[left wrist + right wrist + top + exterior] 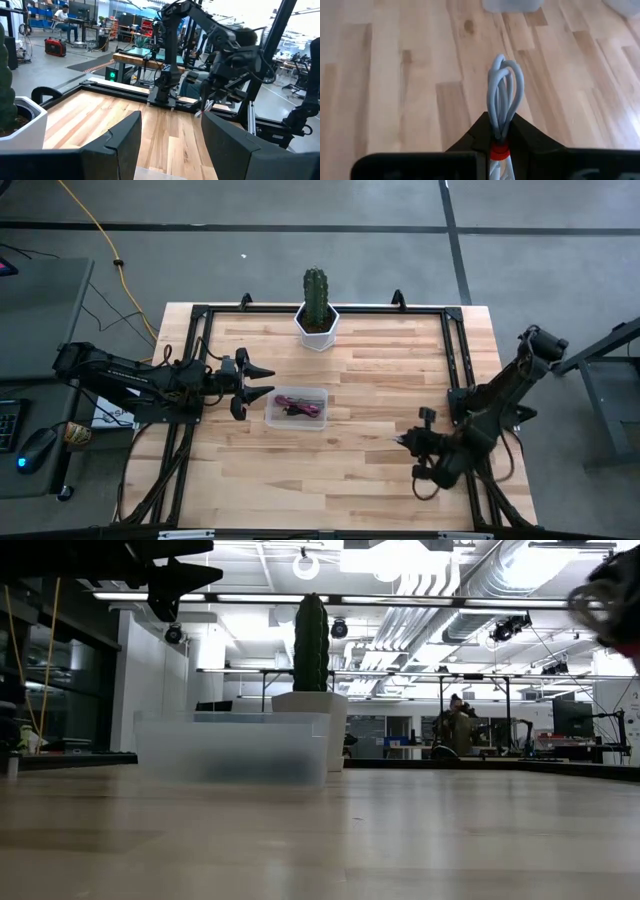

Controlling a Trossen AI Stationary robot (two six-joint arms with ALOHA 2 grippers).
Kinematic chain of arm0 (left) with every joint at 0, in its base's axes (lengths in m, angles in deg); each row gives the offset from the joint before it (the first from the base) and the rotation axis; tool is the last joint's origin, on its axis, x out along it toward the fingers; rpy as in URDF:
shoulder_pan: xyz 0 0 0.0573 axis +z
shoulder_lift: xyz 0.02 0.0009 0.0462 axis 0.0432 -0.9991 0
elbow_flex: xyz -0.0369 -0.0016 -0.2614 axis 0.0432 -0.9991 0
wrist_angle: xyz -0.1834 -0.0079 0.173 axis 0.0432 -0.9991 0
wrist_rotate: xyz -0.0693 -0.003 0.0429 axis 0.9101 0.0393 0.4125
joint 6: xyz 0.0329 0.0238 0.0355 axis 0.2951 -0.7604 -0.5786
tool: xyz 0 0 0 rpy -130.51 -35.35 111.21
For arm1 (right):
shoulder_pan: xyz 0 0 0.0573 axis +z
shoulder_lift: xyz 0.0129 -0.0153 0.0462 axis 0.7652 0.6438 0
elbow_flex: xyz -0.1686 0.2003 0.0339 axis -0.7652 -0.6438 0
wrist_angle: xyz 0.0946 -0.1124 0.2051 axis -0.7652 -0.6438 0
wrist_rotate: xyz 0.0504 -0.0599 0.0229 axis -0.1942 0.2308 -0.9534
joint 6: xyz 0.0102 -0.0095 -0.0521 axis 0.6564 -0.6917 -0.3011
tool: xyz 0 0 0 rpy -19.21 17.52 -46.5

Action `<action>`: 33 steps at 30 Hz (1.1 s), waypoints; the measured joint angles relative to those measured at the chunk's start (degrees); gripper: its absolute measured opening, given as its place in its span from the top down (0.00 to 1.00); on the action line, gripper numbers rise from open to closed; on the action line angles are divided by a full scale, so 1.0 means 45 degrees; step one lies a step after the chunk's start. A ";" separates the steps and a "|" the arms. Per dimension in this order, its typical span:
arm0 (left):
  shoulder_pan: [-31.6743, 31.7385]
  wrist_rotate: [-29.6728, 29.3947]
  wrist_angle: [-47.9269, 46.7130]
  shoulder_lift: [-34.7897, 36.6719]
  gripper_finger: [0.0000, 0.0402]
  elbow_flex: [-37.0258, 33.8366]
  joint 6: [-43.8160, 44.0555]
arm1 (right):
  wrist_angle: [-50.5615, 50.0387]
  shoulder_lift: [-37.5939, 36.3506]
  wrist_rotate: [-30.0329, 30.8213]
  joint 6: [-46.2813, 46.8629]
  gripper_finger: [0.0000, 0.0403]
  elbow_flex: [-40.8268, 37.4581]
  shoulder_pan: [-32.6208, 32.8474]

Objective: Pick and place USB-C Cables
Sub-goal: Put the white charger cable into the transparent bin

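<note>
Left pincer (170, 142) hangs part-open above the wooden table (100, 115), facing the right arm (225, 55) opposite

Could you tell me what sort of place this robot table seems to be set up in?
Probably a robotics lab or workshop hall. The low view shows exposed ceiling ducts and, beyond the wooden table, more workbenches; the left wrist view shows another workstation on a bare floor.

The left arm reaches in from the table's left side, its gripper (262, 383) held above the wood with fingers (120, 145) partly open. The right arm folds at the right edge, its gripper (405, 442) low near the front, fingers (480, 135) pinched together on a grey cable (504, 87).
</note>
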 joint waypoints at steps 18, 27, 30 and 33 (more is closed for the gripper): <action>0.0000 -0.0004 -0.0024 0.0000 0.53 0.0000 0.0000 | 0.6323 -0.4565 -0.2033 -0.9599 0.94 -0.3169 -0.6092; 0.0000 -0.0008 -0.0010 0.0000 0.53 0.0000 0.0000 | 1.0608 -0.8471 -0.2667 -1.1414 0.94 -0.6166 -0.7243; 0.0000 -0.0005 -0.0005 0.0000 0.53 0.0000 0.0000 | 1.2060 -0.9316 -0.3292 -1.2032 0.94 -0.6862 -0.7707; 0.0000 -0.0009 0.0005 0.0000 0.53 0.0000 0.0000 | 1.3093 -0.9865 -0.3934 -1.2688 0.94 -0.7291 -0.8247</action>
